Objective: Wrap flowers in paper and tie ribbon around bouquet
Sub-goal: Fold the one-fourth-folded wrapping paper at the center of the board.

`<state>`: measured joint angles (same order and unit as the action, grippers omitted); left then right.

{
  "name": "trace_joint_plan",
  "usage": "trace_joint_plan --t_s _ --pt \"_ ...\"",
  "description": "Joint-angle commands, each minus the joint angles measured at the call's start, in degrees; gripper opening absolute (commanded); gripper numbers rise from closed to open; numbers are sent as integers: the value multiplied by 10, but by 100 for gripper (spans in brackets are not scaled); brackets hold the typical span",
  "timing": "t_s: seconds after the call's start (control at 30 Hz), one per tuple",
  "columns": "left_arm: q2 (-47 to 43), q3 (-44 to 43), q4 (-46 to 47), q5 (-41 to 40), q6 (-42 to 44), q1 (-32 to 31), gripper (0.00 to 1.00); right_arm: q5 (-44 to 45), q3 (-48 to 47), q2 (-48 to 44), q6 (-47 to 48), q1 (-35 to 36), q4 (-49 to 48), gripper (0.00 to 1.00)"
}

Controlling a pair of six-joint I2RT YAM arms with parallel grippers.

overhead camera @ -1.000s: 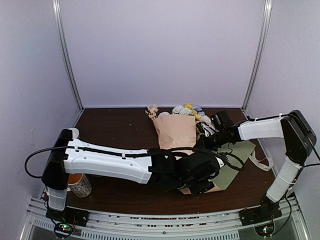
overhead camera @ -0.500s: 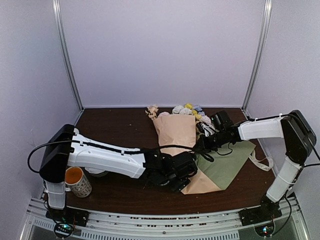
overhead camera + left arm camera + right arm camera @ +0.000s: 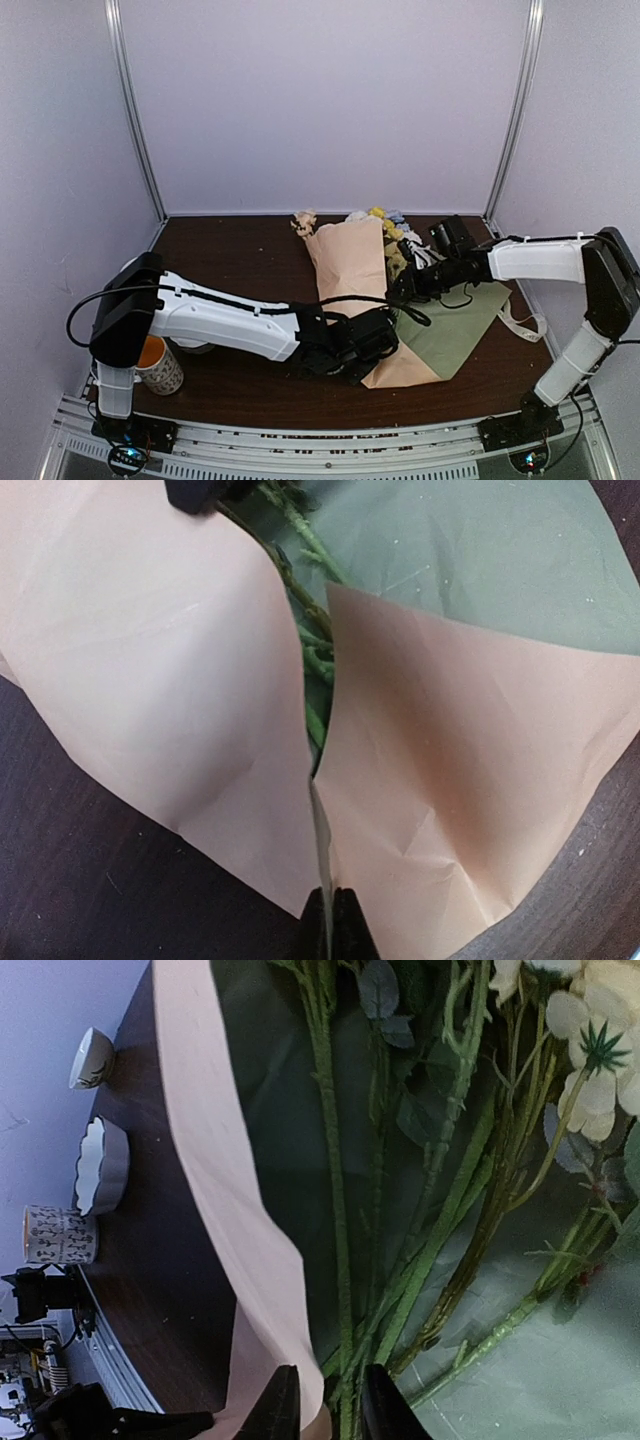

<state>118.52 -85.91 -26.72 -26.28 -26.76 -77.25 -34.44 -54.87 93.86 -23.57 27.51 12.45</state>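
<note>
A: Where are the end effectors?
B: The left end effector (image 3: 328,925) is pinched together on the edge of the peach-tan and sage-green wrapping paper (image 3: 150,660). The right end effector (image 3: 330,1410), slightly apart, straddles the thin green-stemmed pastel flowers (image 3: 330,1160) lying in that paper on the counter (image 3: 240,260).
A: Containers? Changes?
B: A patterned cup (image 3: 165,378), orange inside. The left jaws were apart a second ago.

One sheet of thin peach-tan and sage-green wrapping paper (image 3: 350,262). One bunch of green-stemmed pastel flowers (image 3: 440,1210), stems too tangled to count. One flat cream-white ribbon (image 3: 524,326). One patterned mug (image 3: 58,1236), one scalloped white bowl (image 3: 100,1165), one small white cup (image 3: 90,1057). Two white-and-black robot arms, left arm (image 3: 230,321) and right arm (image 3: 535,258).
</note>
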Motion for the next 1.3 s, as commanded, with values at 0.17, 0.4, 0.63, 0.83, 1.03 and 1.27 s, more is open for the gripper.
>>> trace_joint_plan --t_s 0.17,0.4,0.63,0.83,1.03,1.27 --pt "6 -6 0 -21 -12 3 0 14 81 -192 -15 8 104 26" --pt "0 -1 0 -27 -11 3 0 -32 230 -255 -77 85 63 14" --pt "-10 2 -3 -37 -3 2 0 3 282 -233 -115 124 5 6" --pt "-11 2 -10 -39 -6 3 0 170 203 -285 -78 124 143 8" --pt "-12 12 -10 -42 -16 3 0 212 134 -359 -28 150 242 9" --pt "-17 17 -9 -47 -26 2 0 35 283 -370 -188 220 -9 7"
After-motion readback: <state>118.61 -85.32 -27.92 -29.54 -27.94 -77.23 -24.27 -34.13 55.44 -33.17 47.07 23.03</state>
